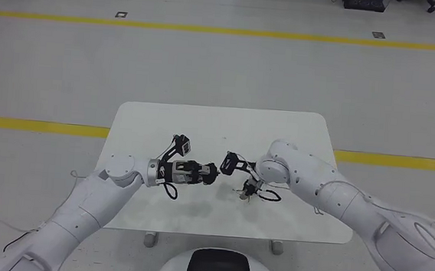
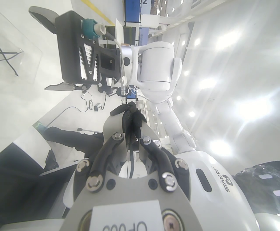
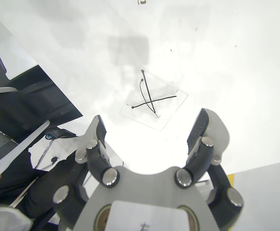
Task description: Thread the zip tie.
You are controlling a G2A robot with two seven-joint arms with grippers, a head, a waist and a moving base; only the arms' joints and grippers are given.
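From the top view, the two arms meet over the middle of a white desk (image 1: 294, 134) with rounded corners. The left gripper (image 1: 213, 173) lies roughly level and aims across at the right arm. The right gripper (image 1: 250, 192) sits just beside it, tipped down toward the desktop. The two are close but not touching.

The wrist views fill in the details. In the left wrist view, the left gripper (image 2: 130, 122) has its fingers (image 2: 113, 129) squeezed together on a thin black strip with a small knobby end poking out past the tips. It looks like a zip tie (image 2: 122, 110), though how it's folded in there is hard to tell. Right behind it is the blocky black housing on the right arm's wrist, and off to the side is a corner of the clear tray (image 2: 28, 52).

In the right wrist view, the right gripper (image 3: 151, 122) is spread wide with nothing in it, and its fingers (image 3: 196, 129) have ribbed dark pads on pale rounded shells. It hangs above a flat, see-through square tray (image 3: 170, 109) lying on the glossy white desk. Inside the tray are the spare ties (image 3: 148, 101), three skinny black ones. Two cross in an X, and the third curves alongside one of them. Each has a little square head at one end.
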